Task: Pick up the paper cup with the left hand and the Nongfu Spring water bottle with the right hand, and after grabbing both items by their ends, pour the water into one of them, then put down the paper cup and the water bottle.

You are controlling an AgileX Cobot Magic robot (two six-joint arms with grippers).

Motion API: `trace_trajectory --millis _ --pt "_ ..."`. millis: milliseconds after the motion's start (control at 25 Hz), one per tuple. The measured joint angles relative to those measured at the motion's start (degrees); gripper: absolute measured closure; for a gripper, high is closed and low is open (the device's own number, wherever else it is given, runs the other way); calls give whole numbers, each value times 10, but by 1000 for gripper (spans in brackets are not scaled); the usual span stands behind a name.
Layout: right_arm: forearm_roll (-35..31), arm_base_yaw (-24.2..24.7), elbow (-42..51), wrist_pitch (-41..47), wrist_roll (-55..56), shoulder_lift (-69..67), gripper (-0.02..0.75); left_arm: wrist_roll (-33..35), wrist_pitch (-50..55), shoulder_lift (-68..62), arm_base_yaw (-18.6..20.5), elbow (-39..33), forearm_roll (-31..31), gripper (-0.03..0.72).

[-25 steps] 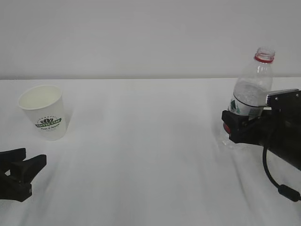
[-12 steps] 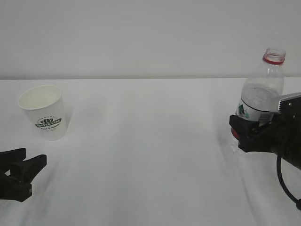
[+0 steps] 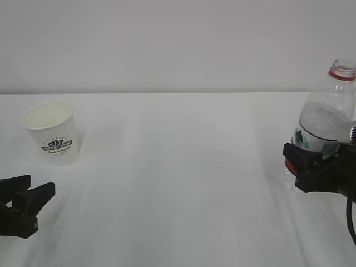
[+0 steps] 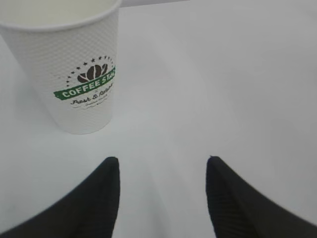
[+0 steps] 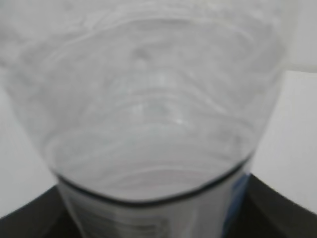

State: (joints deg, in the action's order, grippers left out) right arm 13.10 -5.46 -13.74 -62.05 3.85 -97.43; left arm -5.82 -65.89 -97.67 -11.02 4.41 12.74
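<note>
The white paper cup (image 3: 53, 133) with a green logo stands upright at the left of the table. In the left wrist view the paper cup (image 4: 74, 64) is ahead and to the left of the jaws. My left gripper (image 3: 40, 190) (image 4: 162, 161) is open and empty, low over the table in front of the cup and apart from it. At the right edge the uncapped Nongfu Spring bottle (image 3: 327, 119) (image 5: 153, 99) leans to the right. My right gripper (image 3: 305, 161) (image 5: 153, 220) is shut on its labelled lower body. No water is discernible in the cup, but some is visible in the bottle.
The white table (image 3: 178, 183) runs back to a plain white wall (image 3: 178, 44). A broad stretch of bare tabletop lies between the cup and the bottle. The bottle and right arm sit at the frame's right border.
The right gripper has carried the bottle steadily to the right, towards the frame's edge. The cup and the left gripper have not moved.
</note>
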Motion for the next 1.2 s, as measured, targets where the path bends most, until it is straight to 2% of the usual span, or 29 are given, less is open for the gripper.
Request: trace_trajectory --millis 440,680,840,1200 --pt "-1 0 15 2 0 31 234 0 0 0 0 0 -7 273" --pt "-1 0 16 2 0 31 234 0 0 0 0 3 -42 171" --pt "-1 0 16 2 0 31 234 0 0 -4 0 30 -52 115" --pt "-1 0 16 2 0 31 234 0 0 -11 0 51 -58 87"
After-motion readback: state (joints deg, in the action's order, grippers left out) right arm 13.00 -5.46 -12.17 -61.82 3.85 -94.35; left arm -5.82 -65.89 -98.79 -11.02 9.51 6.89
